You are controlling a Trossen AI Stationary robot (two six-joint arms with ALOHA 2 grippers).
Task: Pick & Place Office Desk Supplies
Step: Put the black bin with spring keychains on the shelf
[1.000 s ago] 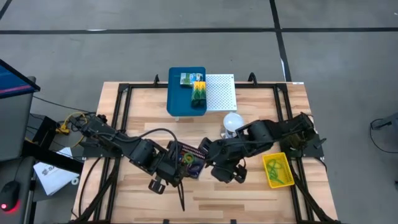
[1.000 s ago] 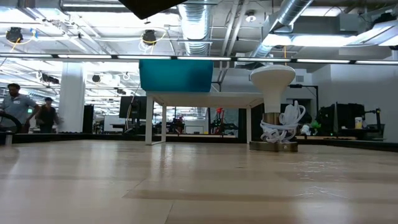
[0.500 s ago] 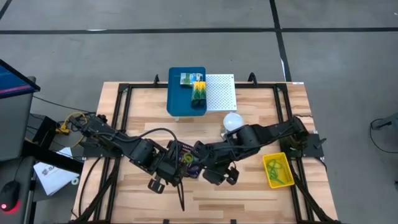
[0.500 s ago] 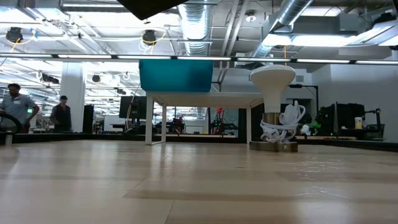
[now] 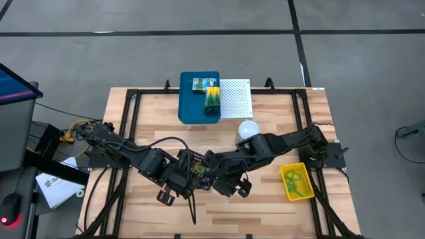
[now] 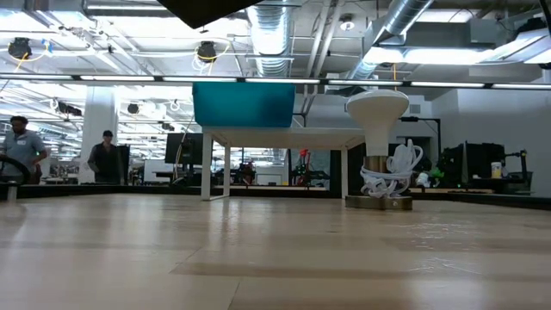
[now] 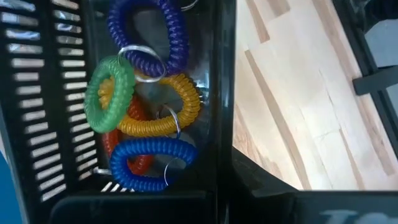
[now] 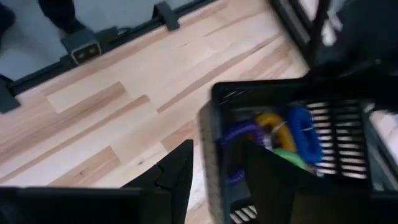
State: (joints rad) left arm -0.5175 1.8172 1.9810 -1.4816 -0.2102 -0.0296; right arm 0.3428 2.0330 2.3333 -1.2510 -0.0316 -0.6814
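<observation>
A black slotted basket (image 5: pixel 200 170) hangs over the middle of the table, between my two grippers. It holds coiled loops: green (image 7: pixel 111 93), yellow (image 7: pixel 168 118), blue (image 7: pixel 149 155), dark blue (image 7: pixel 152 37) and red (image 7: pixel 138 167). My left gripper (image 5: pixel 190 175) is shut at the basket's left side. My right gripper (image 8: pixel 217 171) stands open at its right end, with one finger (image 8: pixel 177 168) outside the end wall (image 8: pixel 213 140) and one (image 8: pixel 267 171) on the inner side. A crayon box (image 5: pixel 212 99) and packets (image 5: pixel 201 84) lie on a teal box (image 5: pixel 192 103). My left gripper is shut on the black basket, which hangs clear of the table and shows nowhere on the tabletop in the low view. The place of contact lies below the left wrist view's edge, so the part held and the kind of hold cannot be told. Whether my right gripper touches the end wall cannot be told.
At the far edge, a white perforated board (image 5: pixel 235 98) stands beside the teal box, and a white ball-shaped object (image 5: pixel 248 129) stands near it. A yellow tray with green loops (image 5: pixel 296 182) sits at the right. Bare wood lies along the near edge. People stand far behind the table (image 6: pixel 103 159).
My right gripper has gone toward the table's left and slightly down, up to the basket's right end, with its fingers staying apart. The basket and my left gripper have kept still.
</observation>
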